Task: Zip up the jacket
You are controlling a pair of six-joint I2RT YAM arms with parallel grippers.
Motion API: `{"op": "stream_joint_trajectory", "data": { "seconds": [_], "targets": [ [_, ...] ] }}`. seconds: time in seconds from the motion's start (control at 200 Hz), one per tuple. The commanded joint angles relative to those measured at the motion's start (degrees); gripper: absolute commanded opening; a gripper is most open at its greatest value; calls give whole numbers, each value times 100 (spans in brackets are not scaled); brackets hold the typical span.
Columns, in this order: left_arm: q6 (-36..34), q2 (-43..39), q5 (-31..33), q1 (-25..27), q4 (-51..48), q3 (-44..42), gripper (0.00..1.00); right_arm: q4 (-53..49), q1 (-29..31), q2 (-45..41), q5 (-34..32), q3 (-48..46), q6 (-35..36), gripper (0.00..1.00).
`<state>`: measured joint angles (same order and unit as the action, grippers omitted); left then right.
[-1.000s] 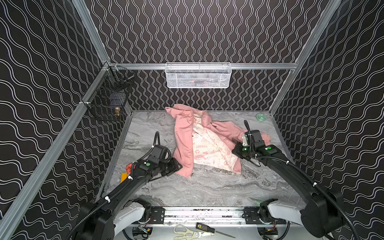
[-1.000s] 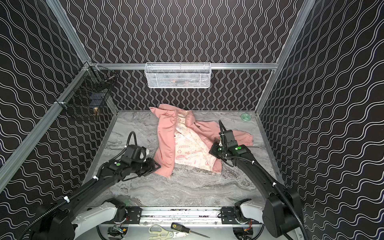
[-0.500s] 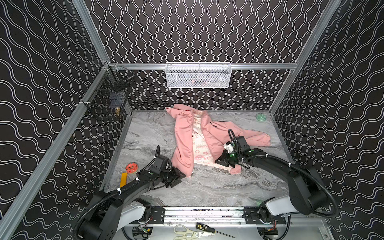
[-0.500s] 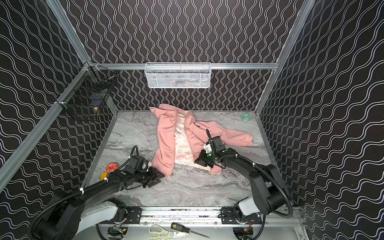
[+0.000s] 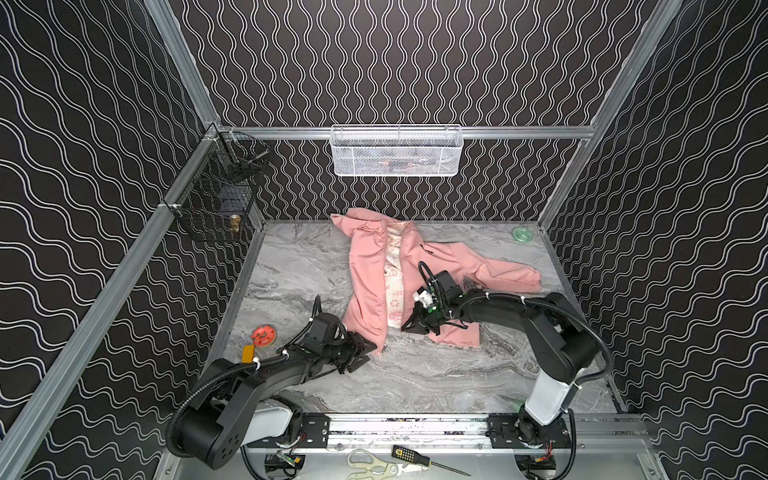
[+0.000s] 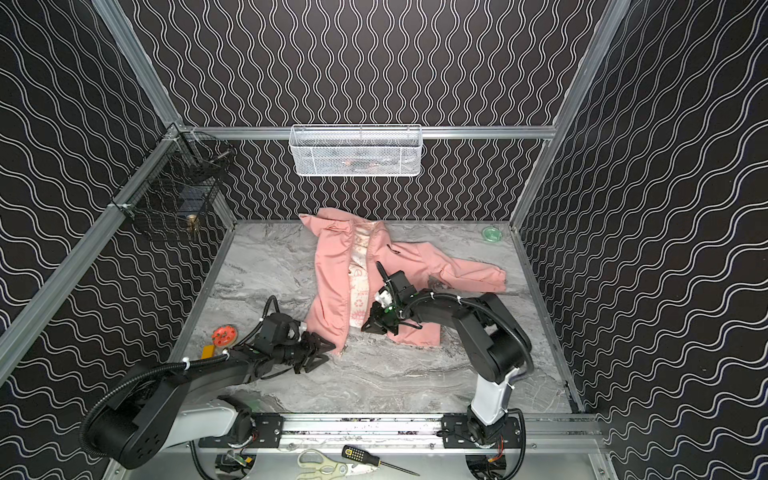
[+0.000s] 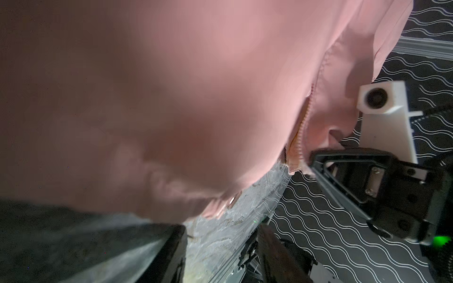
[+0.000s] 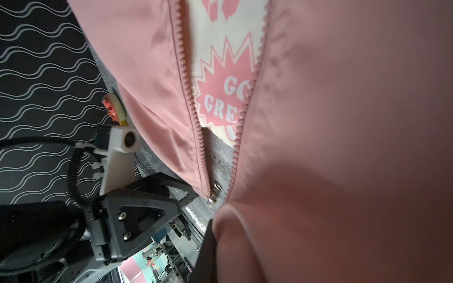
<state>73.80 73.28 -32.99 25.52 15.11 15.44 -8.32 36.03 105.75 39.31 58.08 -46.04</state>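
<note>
Salmon-pink fabric jacket [image 5: 365, 282] lying unzipped, right gripper [image 5: 411, 327] jaws seemingly clamped on its right near hem, left gripper [image 5: 369, 353] jaws apart just beside left hem

You are facing black wall panels with white wavy lines [image 5: 395, 62], closing in three sides; silver aluminium frame rails [image 5: 519, 132] are running along their joins; a grey marbled tabletop [image 5: 415, 374] is lying below as the floor; a white wire-mesh basket [image 5: 397, 151] is hanging from the back rail; a black wire cage basket [image 5: 208, 208] is hanging on the left rail.
</note>
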Motion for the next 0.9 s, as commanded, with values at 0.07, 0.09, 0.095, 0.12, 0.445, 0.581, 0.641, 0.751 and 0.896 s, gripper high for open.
{"op": "stream_joint_trajectory", "data": {
  "seconds": [0.07, 0.09, 0.095, 0.12, 0.445, 0.581, 0.641, 0.751, 0.896],
  "targets": [
    [150, 82, 332, -4, 77, -21, 52, -22, 267, 680, 86, 507, 45, 0],
    [181, 82, 341, -3, 114, -40, 52, -1, 285, 725, 98, 532, 38, 0],
    [188, 82, 339, -3, 123, -41, 52, -2, 283, 744, 101, 539, 36, 0],
    [220, 90, 352, -5, 171, -69, 52, 25, 316, 799, 118, 579, 20, 0],
    [346, 410, 366, -3, 595, -99, 52, 491, 422, 1086, 304, 453, -281, 0],
    [354, 551, 322, -4, 737, -43, 52, 925, 456, 1184, 561, 393, -439, 0],
    [341, 584, 311, -7, 777, 9, 53, 1256, 458, 1165, 712, 299, -565, 0],
    [363, 581, 318, -4, 862, 5, 54, 1805, 458, 1093, 964, 149, -777, 0],
    [492, 574, 361, -8, 1102, -96, 55, 2422, 460, 1059, 1328, 48, -1045, 0]
  ]
}}
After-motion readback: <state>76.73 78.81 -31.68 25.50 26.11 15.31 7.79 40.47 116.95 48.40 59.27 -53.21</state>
